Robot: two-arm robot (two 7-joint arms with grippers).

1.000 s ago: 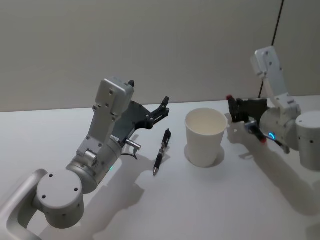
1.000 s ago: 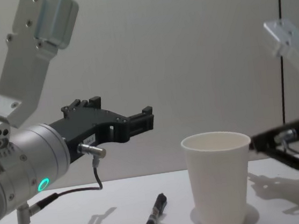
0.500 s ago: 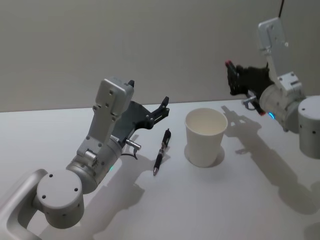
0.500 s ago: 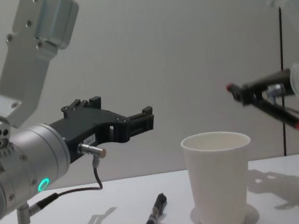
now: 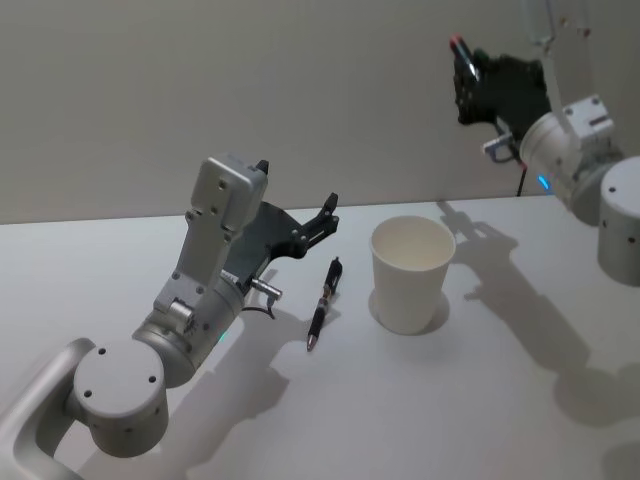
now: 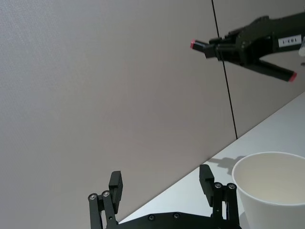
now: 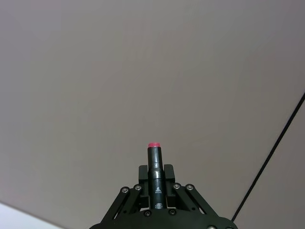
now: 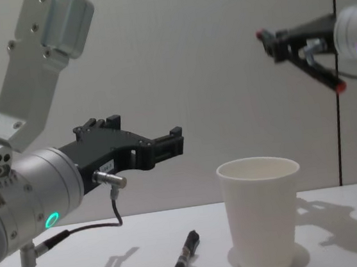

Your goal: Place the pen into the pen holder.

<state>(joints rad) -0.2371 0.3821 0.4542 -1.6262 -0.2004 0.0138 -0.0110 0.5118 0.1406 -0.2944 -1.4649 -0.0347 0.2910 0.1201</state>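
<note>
Right jaws: closed on the held pen [image 7: 154, 164], clamped on its black barrel partway along, so that a red-tipped end sticks out on either side of the grip.
Held pen: tilted in the chest view, with the end ahead of the right jaws higher and the end behind them lower; it is in the air and touches nothing but the jaws.
Pen holder [image 5: 410, 275]: a white paper cup, upright with its mouth up, well below the right jaws and off toward the robot's left of them.
Left jaws: open, the two black fingers [image 6: 114, 183] spread with nothing between them, hovering above the surface and pointing toward the pen holder.
Lying pen [image 5: 322, 303]: a second black pen, flat on the surface just below and beyond the tips of the left jaws, between them and the pen holder and touching neither.
Surface [image 5: 480, 400]: white, and it carries the pen holder and the lying pen, with shadows of both arms on it.
Wall [image 5: 200, 100]: plain grey, behind both pairs of jaws.
</note>
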